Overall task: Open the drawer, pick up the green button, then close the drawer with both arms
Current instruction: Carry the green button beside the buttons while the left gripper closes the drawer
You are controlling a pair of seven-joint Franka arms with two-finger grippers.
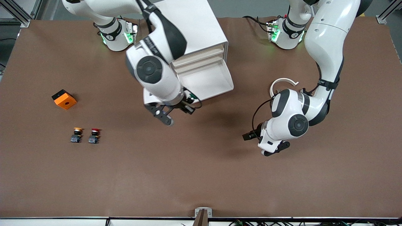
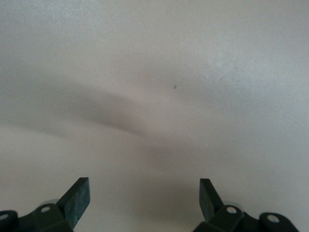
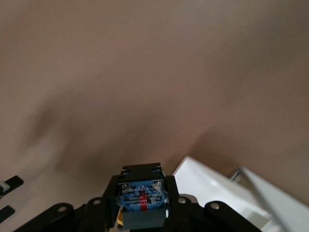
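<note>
My right pincer (image 1: 188, 105) is clamped on the button (image 3: 141, 203): in the right wrist view its black body with a blue label sits squeezed between my fingers. The cap faces away from that camera, so I cannot see its colour there; in the front view a bit of green shows at the pincer. I hold it over the table (image 1: 201, 175) just past the front lip of the drawer (image 1: 205, 80), which puts the button outside the drawer's walls and leaves nothing of mine across the opening.

The drawer is the lowest one of the cabinet (image 1: 194, 28) and stands pulled well out, its white inside bare as far as I can see. By my reckoning the opening and the taking are done, and setting the button down and closing remain.

My left pincer (image 1: 276, 149) hangs with its jaws spread wide and nothing between them, low over bare table toward the left arm's end, well apart from the cabinet. It waits there, I think, free for the push on the drawer front.

The yellow button (image 1: 77, 134) and red button (image 1: 94, 135) stand side by side toward the right arm's end, with an orange block (image 1: 64, 99) farther from the front camera than they are. All three are well clear of my pincers, so none should get knocked.
</note>
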